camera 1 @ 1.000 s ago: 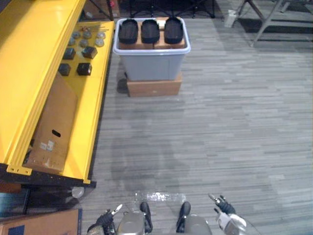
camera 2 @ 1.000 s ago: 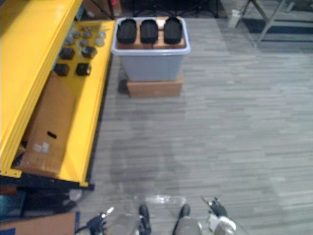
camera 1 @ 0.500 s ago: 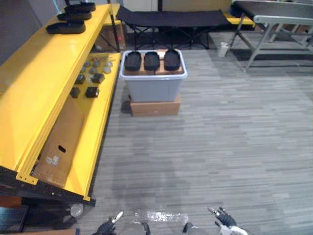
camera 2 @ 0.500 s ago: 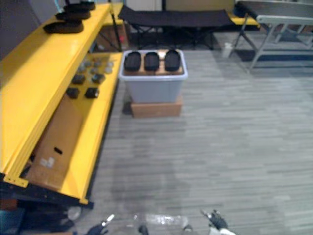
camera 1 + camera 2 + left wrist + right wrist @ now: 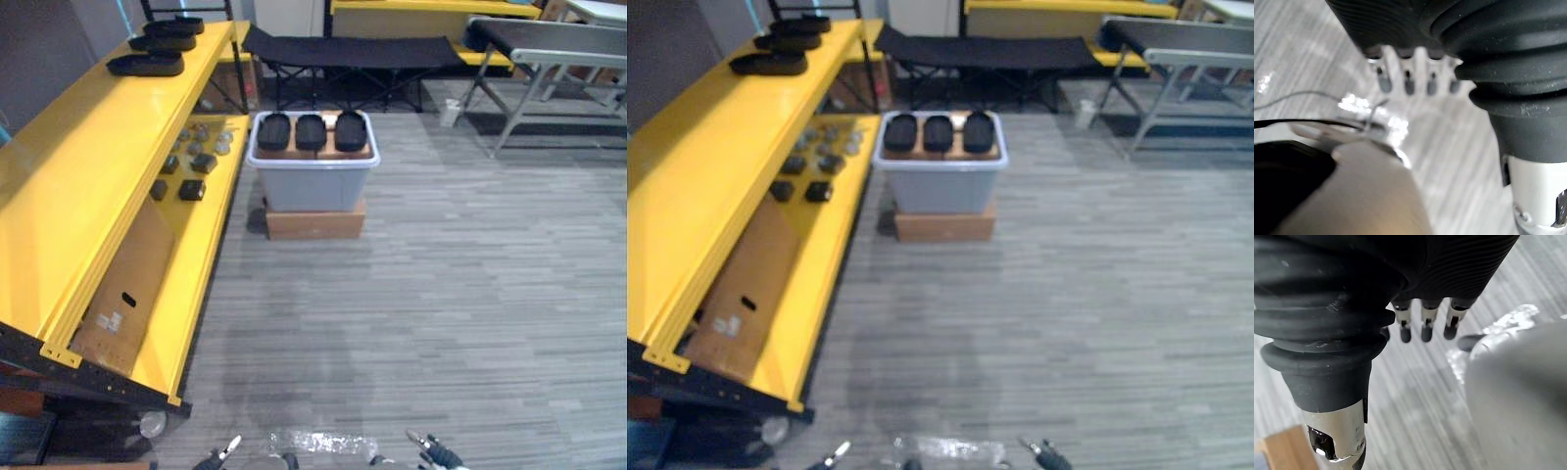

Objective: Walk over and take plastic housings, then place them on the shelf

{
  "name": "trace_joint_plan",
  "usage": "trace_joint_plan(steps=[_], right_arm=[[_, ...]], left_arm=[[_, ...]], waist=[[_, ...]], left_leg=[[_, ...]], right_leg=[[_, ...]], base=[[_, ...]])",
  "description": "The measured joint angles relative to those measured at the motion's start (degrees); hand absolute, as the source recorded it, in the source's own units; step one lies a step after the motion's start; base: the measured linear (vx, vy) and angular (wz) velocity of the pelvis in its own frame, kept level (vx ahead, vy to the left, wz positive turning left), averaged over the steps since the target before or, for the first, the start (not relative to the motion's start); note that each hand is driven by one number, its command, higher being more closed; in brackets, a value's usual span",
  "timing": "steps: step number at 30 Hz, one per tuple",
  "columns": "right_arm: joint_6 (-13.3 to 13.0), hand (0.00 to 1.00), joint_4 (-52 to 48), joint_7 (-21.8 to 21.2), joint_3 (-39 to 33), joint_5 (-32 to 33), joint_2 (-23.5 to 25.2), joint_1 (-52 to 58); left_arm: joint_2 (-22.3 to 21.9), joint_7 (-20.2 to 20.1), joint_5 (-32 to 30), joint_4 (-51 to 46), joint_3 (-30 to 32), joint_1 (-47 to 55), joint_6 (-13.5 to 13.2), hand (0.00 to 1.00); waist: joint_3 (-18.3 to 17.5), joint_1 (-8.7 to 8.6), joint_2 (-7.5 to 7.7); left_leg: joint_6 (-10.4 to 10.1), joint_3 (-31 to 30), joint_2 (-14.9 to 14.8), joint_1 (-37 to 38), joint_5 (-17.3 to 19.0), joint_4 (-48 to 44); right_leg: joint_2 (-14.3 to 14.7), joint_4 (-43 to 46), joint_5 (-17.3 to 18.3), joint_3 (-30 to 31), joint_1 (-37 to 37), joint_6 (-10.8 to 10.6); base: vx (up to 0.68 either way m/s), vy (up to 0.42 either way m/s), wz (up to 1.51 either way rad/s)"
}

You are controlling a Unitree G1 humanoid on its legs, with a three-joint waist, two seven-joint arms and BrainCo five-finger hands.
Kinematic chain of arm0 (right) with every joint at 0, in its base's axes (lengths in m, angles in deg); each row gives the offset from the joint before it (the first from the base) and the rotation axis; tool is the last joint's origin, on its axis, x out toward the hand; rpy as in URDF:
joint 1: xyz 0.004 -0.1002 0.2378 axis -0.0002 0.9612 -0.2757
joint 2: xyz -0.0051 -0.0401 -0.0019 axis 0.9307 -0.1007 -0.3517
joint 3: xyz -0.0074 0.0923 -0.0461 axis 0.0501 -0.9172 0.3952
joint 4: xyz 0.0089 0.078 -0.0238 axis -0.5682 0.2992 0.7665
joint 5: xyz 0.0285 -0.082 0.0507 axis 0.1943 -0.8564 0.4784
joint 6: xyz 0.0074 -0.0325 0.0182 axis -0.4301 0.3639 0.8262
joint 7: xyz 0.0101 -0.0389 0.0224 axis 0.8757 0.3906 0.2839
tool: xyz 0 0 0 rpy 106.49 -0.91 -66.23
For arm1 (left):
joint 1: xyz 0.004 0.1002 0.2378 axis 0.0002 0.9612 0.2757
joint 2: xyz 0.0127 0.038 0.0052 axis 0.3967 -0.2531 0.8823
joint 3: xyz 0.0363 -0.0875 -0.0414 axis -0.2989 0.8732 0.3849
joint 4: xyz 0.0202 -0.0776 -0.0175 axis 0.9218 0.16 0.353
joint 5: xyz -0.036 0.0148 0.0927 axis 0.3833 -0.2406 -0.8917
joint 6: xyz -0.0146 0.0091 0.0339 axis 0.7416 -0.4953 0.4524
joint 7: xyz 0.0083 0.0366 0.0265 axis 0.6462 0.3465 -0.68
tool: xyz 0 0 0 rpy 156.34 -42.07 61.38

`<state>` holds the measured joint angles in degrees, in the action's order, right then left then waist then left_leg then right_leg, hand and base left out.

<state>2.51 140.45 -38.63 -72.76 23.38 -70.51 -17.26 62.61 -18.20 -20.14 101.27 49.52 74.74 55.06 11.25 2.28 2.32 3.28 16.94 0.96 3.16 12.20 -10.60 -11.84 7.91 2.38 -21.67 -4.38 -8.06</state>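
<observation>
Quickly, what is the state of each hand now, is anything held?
Left hand: open, fingers relaxed, holding nothing.
Right hand: open, fingers relaxed, holding nothing.

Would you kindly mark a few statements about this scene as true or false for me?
1. Three plastic housings sit on top of the grey bin. True.
2. The grey bin stands directly on the floor. False: it rests on a cardboard box.
3. The top level of the yellow shelf carries more black housings. True.
4. The right hand grips a housing. False: its fingers are straight and hold nothing, as with the left hand.
</observation>
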Motion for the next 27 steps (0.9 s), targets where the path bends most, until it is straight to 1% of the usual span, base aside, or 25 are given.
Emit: trace_joint_plan(steps=[1,2,3,4,5,7,8,9,10,11,12,13,14,15,16,17,18,19,20,21,22,23,25,26,27], right_arm=[[-0.21,0.0,-0.36,0.09,-0.73,1.47,-0.53,-0.15],[-0.17,0.0,-1.17,0.07,-1.22,2.2,-1.08,-0.36],[-0.11,0.0,-1.68,-0.18,-1.61,3.22,-1.7,-0.73],[0.32,0.0,-1.52,-0.53,-1.68,3.71,-1.78,-0.72],[1.67,0.0,-0.5,-1.22,-1.66,3.76,-1.43,-0.2],[3.9,0.0,1.66,-2.52,-2.27,3.72,-0.13,1.19],[4.71,0.0,2.55,-3.44,-4.83,4.44,1.31,2.38],[5.13,0.0,3.24,-3.81,-5.73,4.38,1.42,3.28],[5.2,0.0,3.45,-4.0,-5.87,4.35,1.63,3.76],[5.7,0.0,3.61,-4.45,-7.09,4.24,2.31,5.04],[5.89,0.0,3.6,-4.66,-8.34,4.2,2.85,6.51],[5.9,0.0,3.58,-4.63,-8.69,4.13,2.99,7.01],[5.9,0.0,3.73,-4.58,-9.02,3.14,2.87,7.55],[5.95,0.0,3.64,-4.56,-8.44,2.36,1.75,9.09],[6.02,0.0,3.65,-4.46,-7.11,2.09,1.0,9.8],[6.08,0.0,3.88,-4.57,-6.53,2.11,0.08,9.81],[5.62,0.0,3.94,-3.48,-5.19,0.68,-2.53,8.92],[5.17,0.0,3.99,-3.1,-5.21,-0.16,-3.45,8.3],[3.3,0.0,3.99,-2.83,-5.18,-1.12,-4.47,7.23],[1.8,0.0,3.86,-2.38,-5.2,-1.37,-5.07,5.68],[-0.43,0.0,3.1,-2.03,-5.23,-1.48,-5.38,2.19],[-1.1,0.0,2.76,-1.95,-5.21,-1.67,-5.44,0.84],[-3.52,0.0,0.5,-1.09,-3.85,-3.57,-5.79,-4.4],[-3.91,0.0,-0.53,-0.91,-3.0,-3.58,-5.83,-4.97],[-4.06,0.0,-2.03,-0.77,-1.31,-3.52,-5.95,-5.67]], left_arm=[[-0.05,0.12,0.37,0.44,-0.1,-0.52,1.37,0.0],[0.02,0.15,0.28,0.59,-0.13,-0.56,1.84,0.0],[0.47,0.21,0.17,0.95,-0.09,-0.66,2.08,0.0],[0.91,0.19,-0.32,1.21,-0.1,-0.82,2.42,0.0],[1.82,0.12,-0.42,1.62,-0.01,-0.36,2.49,0.0],[1.62,-0.18,-0.41,1.57,-0.02,-0.63,2.48,0.0],[0.98,-0.45,-0.41,1.44,-0.02,-1.23,2.41,0.0],[0.96,-0.89,-0.52,1.33,0.09,-1.36,2.31,0.0],[0.95,-0.99,-0.78,1.26,0.09,-1.43,2.21,0.0],[0.9,-1.0,-0.73,0.78,0.09,-1.44,1.95,0.0],[0.84,-1.03,-0.73,0.26,-0.01,-1.39,1.72,0.0],[0.75,-0.95,-0.72,-0.15,-0.1,-1.4,1.73,0.0],[0.34,-0.07,-0.73,-1.63,-1.06,-1.48,1.78,0.0],[-0.81,1.17,-3.35,-2.3,-2.4,-1.44,1.77,0.0],[-1.39,0.72,-8.74,-2.48,-2.28,-1.12,1.87,0.0],[-1.4,0.01,-11.47,-2.68,-2.18,-1.9,1.87,0.0],[-2.1,-1.06,-14.22,-2.77,-2.45,-3.11,3.46,0.0],[-2.23,-1.26,-13.9,-2.13,-2.36,-3.49,3.97,0.0],[-2.25,-1.25,-13.57,-1.75,-2.14,-3.5,4.48,0.0],[-2.26,-1.26,-13.39,-1.53,-2.0,-3.24,4.75,0.0],[-2.24,-1.52,-13.0,-1.76,-1.5,-2.94,4.81,0.0],[-2.25,-1.6,-12.51,-1.86,-1.33,-2.92,4.77,0.0],[-2.72,-2.65,-11.39,-1.67,0.61,-1.77,4.66,0.0],[-2.83,-3.03,-11.43,-1.37,1.22,-1.25,4.61,0.0],[-3.06,-3.62,-11.64,-0.85,2.65,-0.01,4.44,0.0]], waist=[[0.85,-0.23,-0.32],[1.2,-0.24,-0.95],[1.9,-0.34,-0.81],[2.67,-0.52,0.04],[2.59,-0.31,1.24],[2.56,-0.24,1.29],[2.58,-0.25,1.18],[2.59,-0.26,1.17],[2.61,-0.27,1.13],[2.61,-0.75,1.12],[2.45,-1.2,0.82],[2.33,-1.39,0.64],[2.14,-1.84,-0.31],[0.57,-2.81,-2.81],[-0.23,-3.17,-3.36],[0.3,-3.28,-4.77],[2.73,-3.09,-6.71],[3.14,-3.04,-7.22],[3.53,-3.04,-7.32],[3.71,-2.94,-7.01],[4.04,-2.0,-6.48],[4.13,-1.66,-6.33],[4.27,-0.22,-6.35],[4.29,0.22,-6.4],[4.28,1.17,-6.36]], left_leg=[[1.1,-0.31,-1.36,-1.88,2.95,-4.32],[1.13,-0.43,-1.95,-1.96,3.78,-5.78],[1.09,-0.74,-2.48,-1.23,4.73,-7.65],[1.15,-0.77,-2.6,0.01,5.25,-8.51],[0.4,-1.06,-3.07,1.42,5.96,-8.87],[-0.85,-2.28,-4.54,1.96,6.93,-9.42],[-1.37,-2.55,-5.07,1.98,7.22,-9.43],[-2.07,-2.28,-5.28,2.15,7.64,-9.48],[-2.57,-2.14,-5.28,2.51,7.94,-9.47],[-3.95,-2.01,-5.27,3.39,8.79,-9.45],[-4.96,-2.16,-5.27,5.07,10.52,-9.43],[-4.97,-2.23,-5.29,5.78,11.58,-9.55],[-5.12,-2.43,-5.99,7.02,13.8,-10.43],[-7.36,-2.74,-8.33,7.08,15.7,-11.69],[-8.51,-2.4,-10.0,4.58,15.29,-19.33],[-9.69,-2.22,-12.18,1.6,14.16,-26.73],[-9.03,-2.26,-17.07,-4.16,8.67,-41.83],[-9.21,-2.19,-17.16,-5.65,8.85,-43.84],[-9.18,-2.1,-16.39,-7.62,8.97,-42.74],[-9.11,-2.15,-14.52,-9.15,8.99,-38.96],[-9.28,-2.49,-11.04,-11.5,8.29,-28.83],[-9.1,-2.52,-9.81,-12.42,7.3,-24.09],[-8.7,-4.38,-6.66,-15.31,-0.57,-7.6],[-8.74,-4.52,-6.54,-15.35,-2.27,-4.86],[-8.32,-4.4,-6.76,-15.12,-5.55,-3.79]], right_leg=[[-1.6,11.9,1.19,1.27,5.22,-1.53],[-2.46,18.21,0.84,2.07,7.98,-1.36],[-3.76,26.43,0.68,3.2,11.46,-0.45],[-4.92,30.26,2.37,3.13,12.8,1.08],[-4.78,28.93,3.79,2.89,12.79,1.12],[-2.15,21.1,3.55,2.99,12.97,0.59],[-0.7,14.22,2.33,3.09,13.68,-0.76],[0.69,7.54,0.43,3.03,14.19,-0.79],[1.12,4.88,-0.58,3.01,14.23,-0.59],[1.55,2.46,-1.87,2.92,14.12,0.21],[2.05,3.24,-2.05,3.29,14.19,0.73],[2.26,4.42,-1.76,3.67,14.3,1.19],[2.77,9.42,-0.7,5.21,15.11,4.02],[3.82,14.05,0.88,4.29,16.17,6.49],[4.14,15.17,0.91,4.06,15.96,6.04],[4.64,16.43,2.15,3.55,15.5,6.66],[6.29,13.24,2.9,2.66,10.41,7.77],[6.42,11.82,2.64,2.62,8.37,7.78],[6.06,9.6,2.21,2.6,5.68,7.31],[5.28,7.62,2.2,2.72,3.47,7.28],[4.12,4.29,2.18,3.5,0.68,7.13],[3.82,3.13,2.38,4.09,-0.05,7.11],[2.99,0.81,4.03,5.18,-2.92,5.26],[2.95,0.9,4.83,5.35,-3.65,4.66],[2.87,1.33,6.7,6.08,-5.3,3.56]], base=[[-0.05,0.104,0.02],[-0.05,0.165,0.07],[0.01,0.138,0.09],[0.04,0.109,0.16],[0.12,0.033,0.2],[0.17,-0.007,0.22],[0.23,-0.019,0.04],[0.24,-0.03,-0.06],[0.26,-0.067,-0.1],[0.27,-0.123,-0.01],[0.3,-0.15,0.02],[0.33,-0.194,0.04],[0.38,-0.23,0.19],[0.51,-0.266,0.36],[0.43,-0.225,0.42],[0.52,-0.24,0.31],[0.41,-0.185,0.11],[0.41,-0.158,0.03],[0.32,-0.068,-0.07],[0.39,-0.061,-0.2],[0.38,-0.04,-0.3],[0.41,0.02,-0.43],[0.4,0.089,-0.3],[0.39,0.154,-0.19],[0.47,0.212,-0.4]])
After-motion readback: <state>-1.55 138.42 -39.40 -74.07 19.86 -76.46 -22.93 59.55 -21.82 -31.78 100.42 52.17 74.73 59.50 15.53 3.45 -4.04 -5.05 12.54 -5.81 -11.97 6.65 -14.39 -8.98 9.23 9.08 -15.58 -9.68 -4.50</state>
